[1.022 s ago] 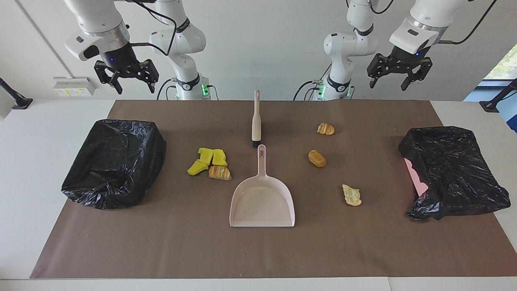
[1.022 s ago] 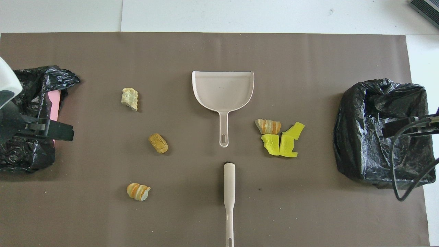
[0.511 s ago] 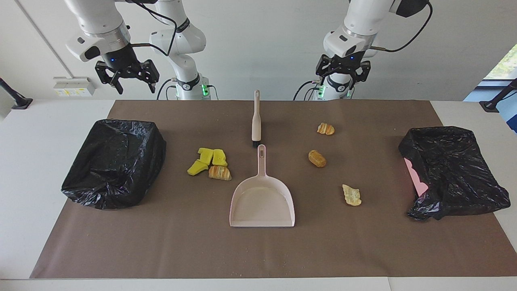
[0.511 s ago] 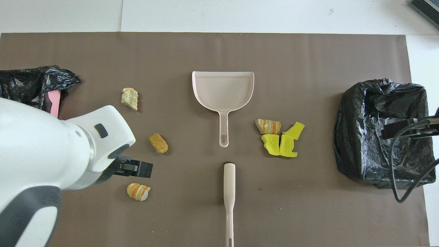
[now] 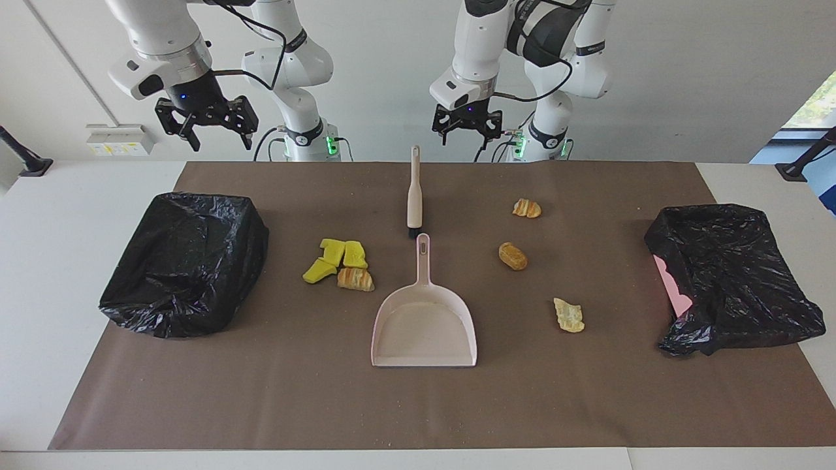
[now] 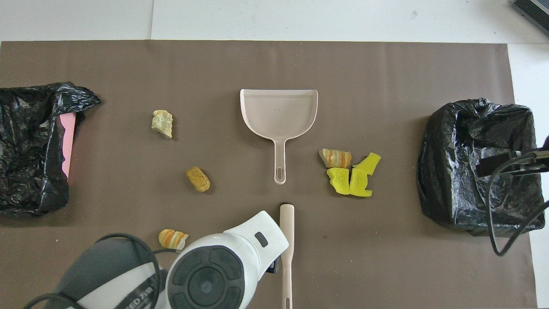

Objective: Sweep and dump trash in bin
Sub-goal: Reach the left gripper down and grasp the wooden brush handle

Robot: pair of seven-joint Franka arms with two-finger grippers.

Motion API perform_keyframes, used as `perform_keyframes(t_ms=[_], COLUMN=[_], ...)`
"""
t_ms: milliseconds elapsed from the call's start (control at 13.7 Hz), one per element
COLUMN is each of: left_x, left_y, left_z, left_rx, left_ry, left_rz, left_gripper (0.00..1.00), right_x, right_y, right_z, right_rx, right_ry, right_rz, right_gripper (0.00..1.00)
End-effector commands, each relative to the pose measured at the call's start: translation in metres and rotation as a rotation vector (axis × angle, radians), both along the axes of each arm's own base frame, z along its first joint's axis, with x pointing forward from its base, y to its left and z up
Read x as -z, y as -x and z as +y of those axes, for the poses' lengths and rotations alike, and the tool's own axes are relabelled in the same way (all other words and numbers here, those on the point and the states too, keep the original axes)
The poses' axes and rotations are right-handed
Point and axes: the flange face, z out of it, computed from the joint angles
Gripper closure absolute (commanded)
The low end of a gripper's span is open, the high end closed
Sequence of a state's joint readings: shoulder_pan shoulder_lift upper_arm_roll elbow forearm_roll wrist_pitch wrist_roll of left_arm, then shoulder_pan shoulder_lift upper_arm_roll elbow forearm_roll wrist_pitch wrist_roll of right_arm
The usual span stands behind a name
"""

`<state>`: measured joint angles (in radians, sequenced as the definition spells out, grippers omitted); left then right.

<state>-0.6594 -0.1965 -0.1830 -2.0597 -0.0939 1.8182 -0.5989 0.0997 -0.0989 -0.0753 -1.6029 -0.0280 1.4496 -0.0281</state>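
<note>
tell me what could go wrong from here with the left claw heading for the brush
1. The left claw hangs open above the brush handle, which is thin and lies flat; a slightly off grasp could roll it away.
2. The brush head almost touches the dustpan handle, so lifting may nudge the pan.
3. The pastry scraps lie scattered apart, so sweeping may push some aside.

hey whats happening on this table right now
Nothing has been swept yet. The left gripper, open and empty, hangs above the handle end of the brush, which lies on the brown mat just nearer the robots than the pink dustpan. The right gripper, also open, waits in the air near the black-bagged bin at its end. The trash is loose on the mat: yellow chunks with one bread piece beside the dustpan, three more bread pieces toward the other bagged bin.
</note>
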Motion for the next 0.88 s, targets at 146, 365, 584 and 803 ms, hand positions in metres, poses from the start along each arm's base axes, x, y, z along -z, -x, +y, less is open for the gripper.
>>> perform_keyframes(t_ms=[146,365,584,803], left_x=[0.070,0.109,0.128,0.139], left_y=[0.056,0.084,0.098,0.105], left_z=[-0.038,-0.056,-0.067,-0.071], left_rx=[-0.017,-0.041,-0.040,-0.023], left_ry=[-0.001,0.029,0.026,0.034], left_rz=[0.003,-0.019,-0.014,-0.019], left_gripper=[0.00,0.00,0.00,0.00], right_x=[0.000,0.000,0.000,-0.001], right_y=[0.009,0.009,0.010,0.011], right_z=[-0.001,-0.001,-0.001,-0.001], right_rx=[-0.031,-0.031,-0.031,-0.031], right_ry=[-0.010,-0.010,-0.010,-0.010], right_rz=[0.008,0.008,0.009,0.008], right_gripper=[0.00,0.00,0.00,0.00])
